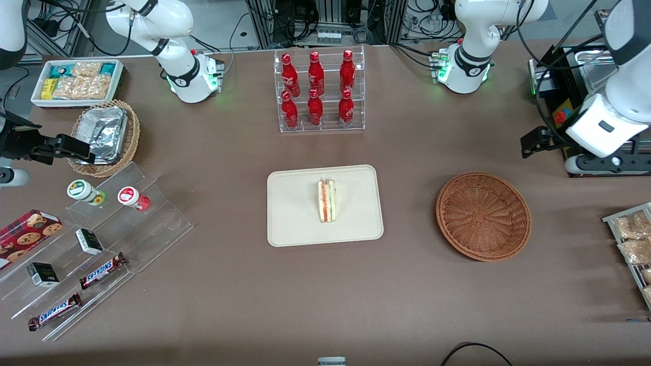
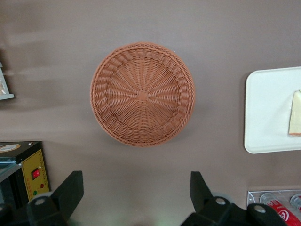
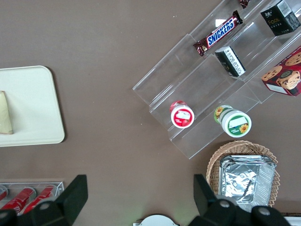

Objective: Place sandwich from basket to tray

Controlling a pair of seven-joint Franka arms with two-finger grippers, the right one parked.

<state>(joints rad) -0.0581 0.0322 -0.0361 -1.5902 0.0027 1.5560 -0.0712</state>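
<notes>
**Sandwich resting on tray; basket empty; gripper raised and released.**

Across the front view in order: the flat cream-beige rectangular tray (image 1: pixel 285 223) with rounded corners and a low raised rim carries the small triangular white-bread sandwich (image 1: pixel 326 201) near its centre, standing on edge with its red-pink and green filling layers facing up. Next lies the round, shallow, reddish-brown wicker basket (image 1: pixel 483 216), holding nothing, its weave radiating from a central hub. Toward the working arm's end of the table, the left arm's two-finger gripper (image 2: pixel 136 200) hangs high above the matte brown table (image 1: pixel 325 295), fingers (image 2: pixel 70 190) spread apart and gripping nothing. The placement appears complete. For a sound finish, retract upward only, clear of basket and tray, since soft bread on a smooth tray probably tips under slight contact.
</notes>
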